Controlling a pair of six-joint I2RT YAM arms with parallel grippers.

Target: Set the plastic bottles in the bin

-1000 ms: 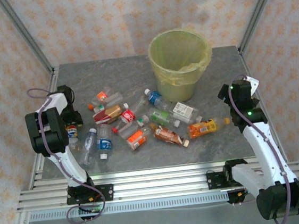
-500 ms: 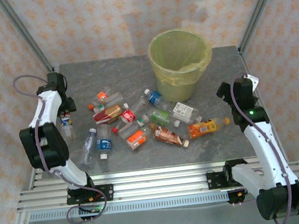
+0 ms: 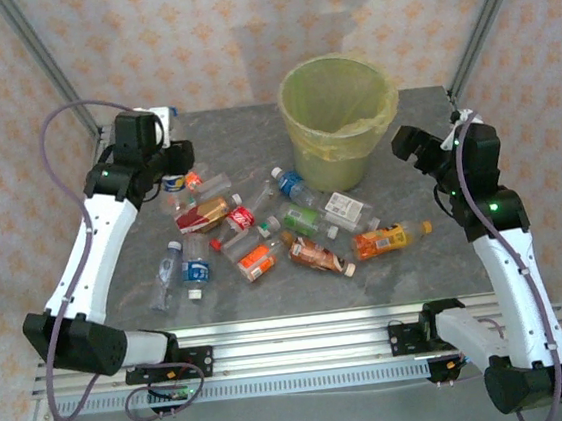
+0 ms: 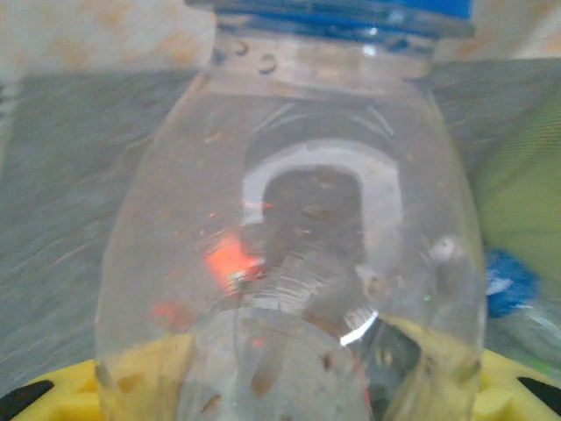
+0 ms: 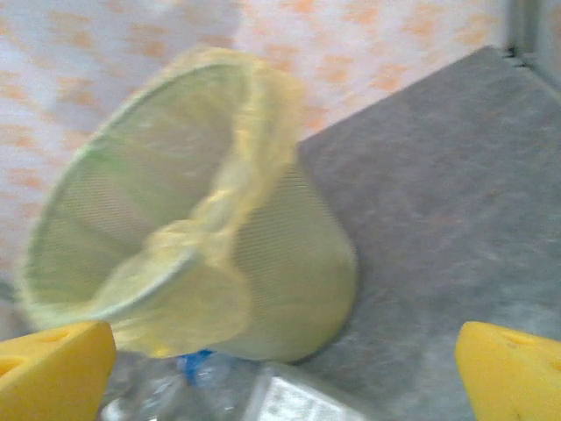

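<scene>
My left gripper point(image 3: 170, 170) is shut on a clear plastic bottle with a blue label point(image 3: 171, 183), held above the table's back left. In the left wrist view that bottle point(image 4: 289, 219) sits between the yellow fingers of the left gripper point(image 4: 280, 390). Several more plastic bottles lie mid-table: a red-labelled one point(image 3: 201, 216), an orange one point(image 3: 380, 242), a brown one point(image 3: 314, 255), a blue-labelled one point(image 3: 195, 272). The pale yellow-green bin point(image 3: 337, 124) stands upright at the back. My right gripper point(image 3: 411, 147) hangs open and empty just right of it. The bin point(image 5: 175, 219) lies ahead of the right gripper point(image 5: 280, 373).
A white-labelled bottle point(image 5: 307, 399) and a blue-capped one point(image 5: 197, 368) lie at the bin's foot. Metal frame posts point(image 3: 478, 29) rise at the table's back corners. Bare grey tabletop point(image 3: 428, 265) lies at the front right.
My left arm has swung from the table's left edge up and to the right, carrying the blue-labelled bottle. My right gripper has risen and moved a little toward the bin.
</scene>
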